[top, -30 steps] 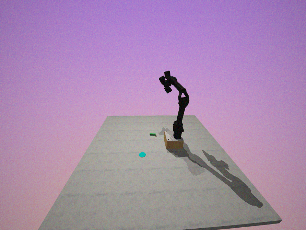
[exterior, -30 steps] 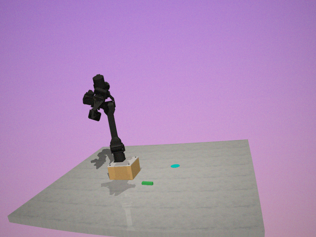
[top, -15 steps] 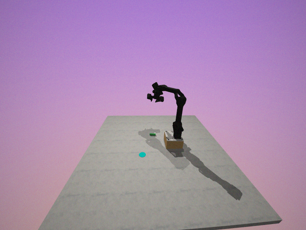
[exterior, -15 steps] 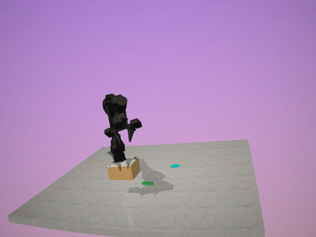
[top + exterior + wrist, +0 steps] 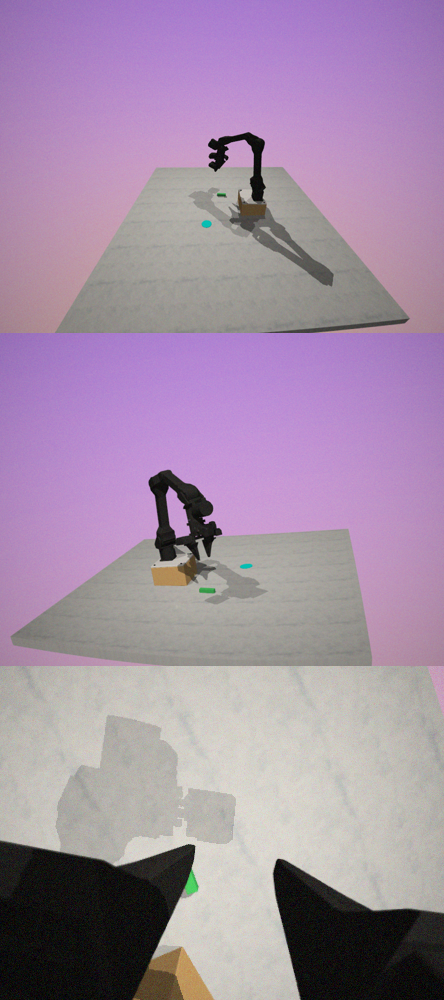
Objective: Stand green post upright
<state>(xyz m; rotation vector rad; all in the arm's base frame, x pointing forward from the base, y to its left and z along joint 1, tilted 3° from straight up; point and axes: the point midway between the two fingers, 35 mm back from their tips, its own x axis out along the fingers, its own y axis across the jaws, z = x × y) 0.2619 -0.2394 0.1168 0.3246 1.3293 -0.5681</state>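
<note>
The green post lies flat on the grey table, beside the arm's base. In the wrist view the post is mostly hidden behind the left finger. The cyan circle is a flat disc on the table, a good way from the post, with nothing on it. My gripper is open, with nothing between its fingers. It hangs above the table, pointing down, and touches neither the post nor the circle. In the top view the fingertips are hard to make out.
The arm stands on an orange-brown base block with a white top, close to the post. The grey table has open edges all round. Shadows of the arm fall across it near the post.
</note>
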